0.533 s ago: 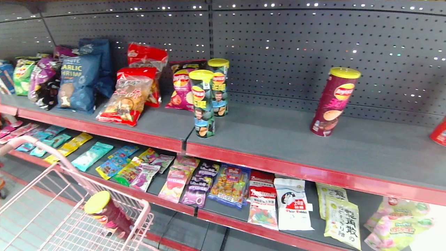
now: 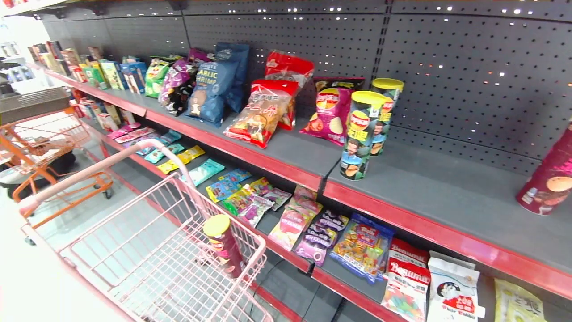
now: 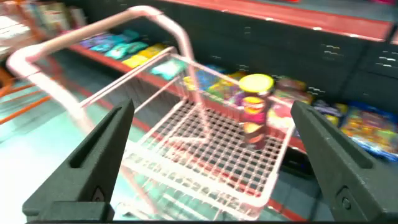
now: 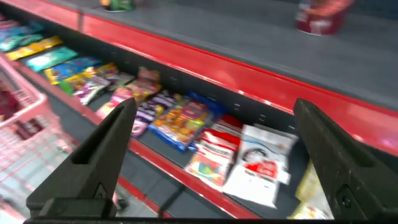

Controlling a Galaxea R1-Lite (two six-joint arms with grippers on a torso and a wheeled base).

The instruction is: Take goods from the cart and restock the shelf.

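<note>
At the far left of the head view, an orange cart [image 2: 49,147], well apart from the work and no part of it. Right of that, in the lower left of the frame, the pink cart [image 2: 103,163], parked alongside the shelving. Upright in its corner nearest the shelves, one purple can [image 2: 223,243] with a yellow lid, the only good seen in the basket, touching the wire wall or just beside it; cannot tell which. From the left wrist view, the left end effector [image 3: 211,109] released, fingers spread wide with nothing between them, pointed at the cart and that can, well short of contact.

Across the upper middle of the head view, the shelf [image 2: 447,192] already carrying leaning snack bags [image 2: 210,89], then two green cans [image 2: 359,134] standing one behind the other just right of centre. Further right, a long bare stretch of shelf board. At the right edge, a second purple can [image 2: 547,179], upright on the shelf and cut off by the frame. From the right wrist view, the right end effector [image 4: 216,106] likewise released and empty, facing the lower shelf of packets [image 2: 313,228].

Judged partway through: perhaps one can shelved, one left in the cart and not yet grasped. Left to do: close on the cart can, lift it clear of the wire, stand it on the bare board.
</note>
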